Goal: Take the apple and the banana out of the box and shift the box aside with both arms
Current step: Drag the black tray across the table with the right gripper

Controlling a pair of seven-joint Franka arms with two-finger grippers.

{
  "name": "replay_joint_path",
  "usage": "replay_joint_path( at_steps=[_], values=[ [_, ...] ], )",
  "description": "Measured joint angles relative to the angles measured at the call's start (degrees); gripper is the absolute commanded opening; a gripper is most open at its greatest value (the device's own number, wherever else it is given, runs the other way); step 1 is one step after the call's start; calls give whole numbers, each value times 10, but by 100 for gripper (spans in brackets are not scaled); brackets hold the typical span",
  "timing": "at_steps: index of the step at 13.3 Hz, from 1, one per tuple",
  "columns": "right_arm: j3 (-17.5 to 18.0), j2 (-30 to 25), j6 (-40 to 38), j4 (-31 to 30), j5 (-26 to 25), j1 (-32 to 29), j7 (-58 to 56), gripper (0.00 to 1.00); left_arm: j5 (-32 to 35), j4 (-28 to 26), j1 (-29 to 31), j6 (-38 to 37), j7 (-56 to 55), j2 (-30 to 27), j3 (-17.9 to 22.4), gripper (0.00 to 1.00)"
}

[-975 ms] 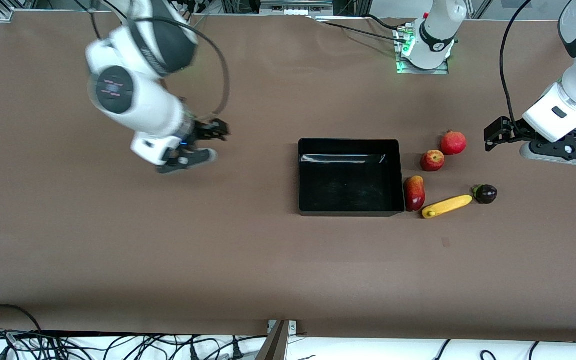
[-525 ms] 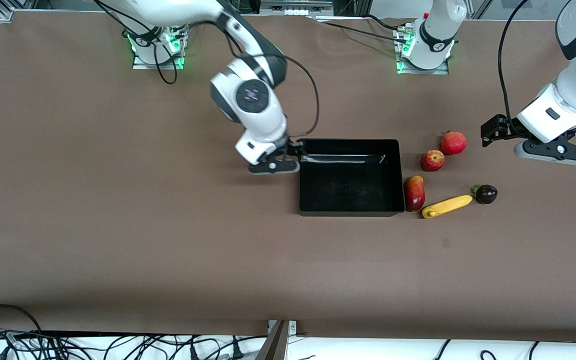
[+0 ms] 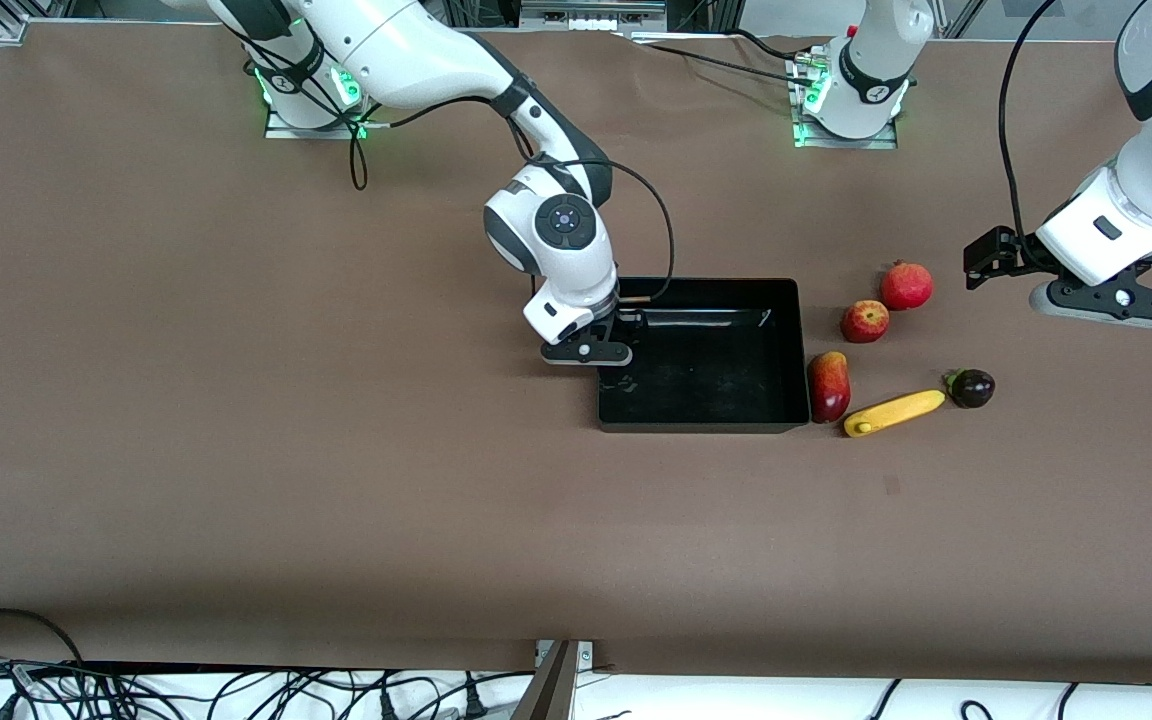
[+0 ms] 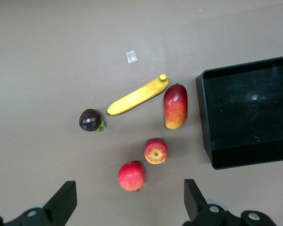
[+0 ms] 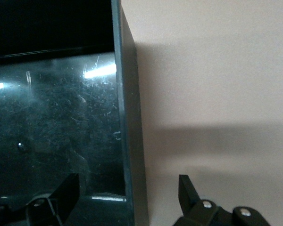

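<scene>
Already the fruit is sitting out on the brown tabletop, so the step in hand looks to be the moving of the box. Nearest the front camera, the slim yellow banana with the rounded stub end is lying on the table toward the left arm's end, beside the elongated dark-red mango, which is resting just short of the box's wall; a small dark purple round fruit with a green cap is sitting at the banana's other tip. A little farther from the camera, the small red apple with yellowish streaks is lying on the table near the plain red pomegranate with a crown tip; both are apart from the box. The shallow glossy black plastic box is standing empty mid-table.

The right gripper is straddling the box's wall at the right arm's end, one finger inside and one outside; its jaws are standing wide and are gripping nothing. The left gripper is hovering over the table near the pomegranate, spread wide and holding nothing, waiting.

Next, I judge, the right jaws are needing to close on that wall, while the left gripper is needing to come over the fruit to the wall nearest it, without knocking the mango.
</scene>
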Motion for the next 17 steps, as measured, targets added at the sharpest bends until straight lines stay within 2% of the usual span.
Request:
replay_joint_path(
  at_steps=[1,7,11,14,17],
  values=[
    [-2,0,0,1,0,1,0,1,0,0,0,-2,0,0,0,100],
    [-14,-1,0,12,0,-8,-1,0,0,4,2,-3,0,8,4,100],
    [-21,-28,-34,7,-1,-47,-60,0,1,11,5,-10,0,18,7,100],
    [-24,-86,-56,-44,1,-121,-183,0,1,14,9,-14,0,23,8,100],
    [-26,-160,-60,-132,15,-213,-325,0,1,16,9,-23,0,25,6,100]
  ],
)
